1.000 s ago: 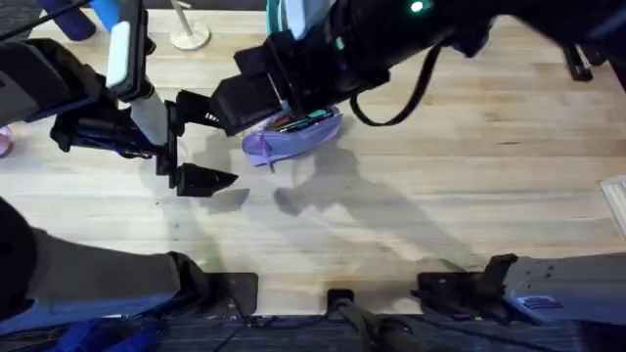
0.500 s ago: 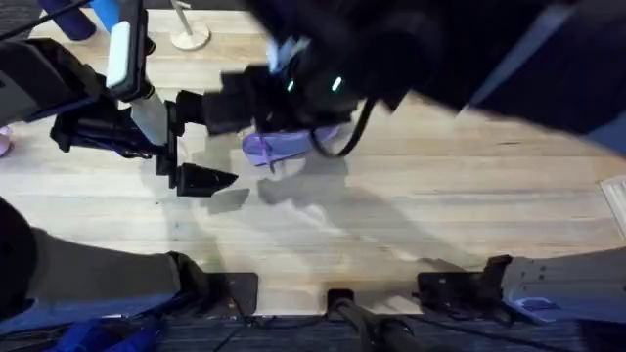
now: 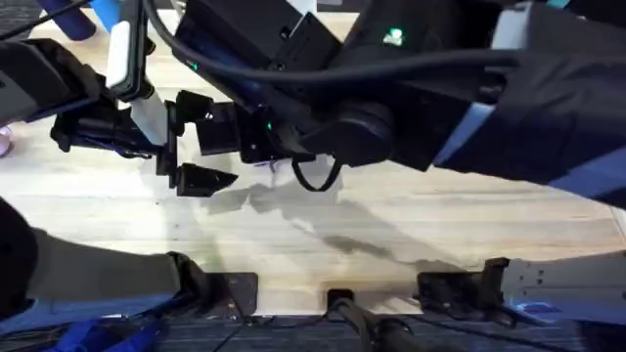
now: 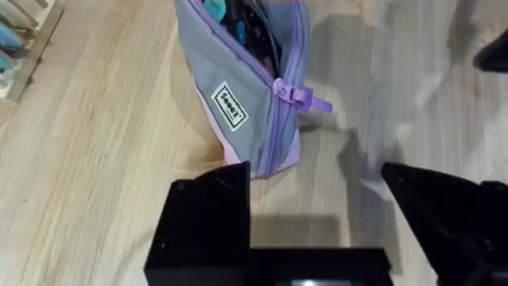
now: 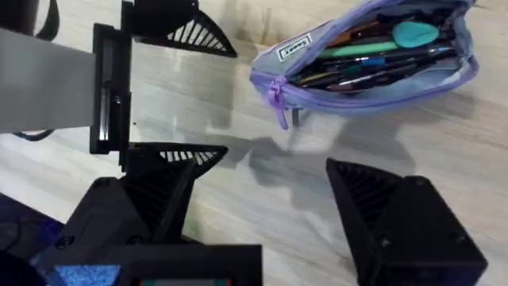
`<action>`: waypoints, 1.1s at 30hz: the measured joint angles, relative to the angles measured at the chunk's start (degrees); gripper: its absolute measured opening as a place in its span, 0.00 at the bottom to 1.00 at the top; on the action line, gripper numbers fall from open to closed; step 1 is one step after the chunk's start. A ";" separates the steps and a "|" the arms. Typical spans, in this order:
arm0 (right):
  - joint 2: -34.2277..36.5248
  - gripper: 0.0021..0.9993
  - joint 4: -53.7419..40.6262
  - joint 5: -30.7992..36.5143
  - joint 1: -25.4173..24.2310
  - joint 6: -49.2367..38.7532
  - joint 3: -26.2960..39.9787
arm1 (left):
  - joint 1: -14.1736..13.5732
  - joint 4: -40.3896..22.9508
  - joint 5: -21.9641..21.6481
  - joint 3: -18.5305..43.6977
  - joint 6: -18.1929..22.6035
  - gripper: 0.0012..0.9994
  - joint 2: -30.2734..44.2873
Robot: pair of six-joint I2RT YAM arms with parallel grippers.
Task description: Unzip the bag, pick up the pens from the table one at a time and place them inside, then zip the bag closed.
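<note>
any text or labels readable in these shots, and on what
One small white label with dark lettering on the side of the bag, near its zipper pull; the same label shows in the right wrist view. The word is too small and blurred to read. No other text is legible.

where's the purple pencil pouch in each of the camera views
Overhead: a purple sliver of the pouch under the right arm.
Left wrist: upper middle, beyond the open left gripper.
Right wrist: upper right, open, pens inside.
Shared landmark: the zipper pull.
</note>
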 joint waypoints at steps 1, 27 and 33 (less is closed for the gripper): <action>0.00 1.00 0.02 0.00 0.00 0.10 0.00 | 0.00 0.00 0.00 0.00 0.00 0.99 0.02; 10.83 1.00 4.51 0.37 -2.42 9.13 -0.04 | 0.00 0.00 0.00 0.01 0.00 0.99 0.00; 13.39 1.00 7.71 0.37 -3.56 11.39 -0.04 | 0.00 0.00 0.00 0.02 0.00 0.99 0.02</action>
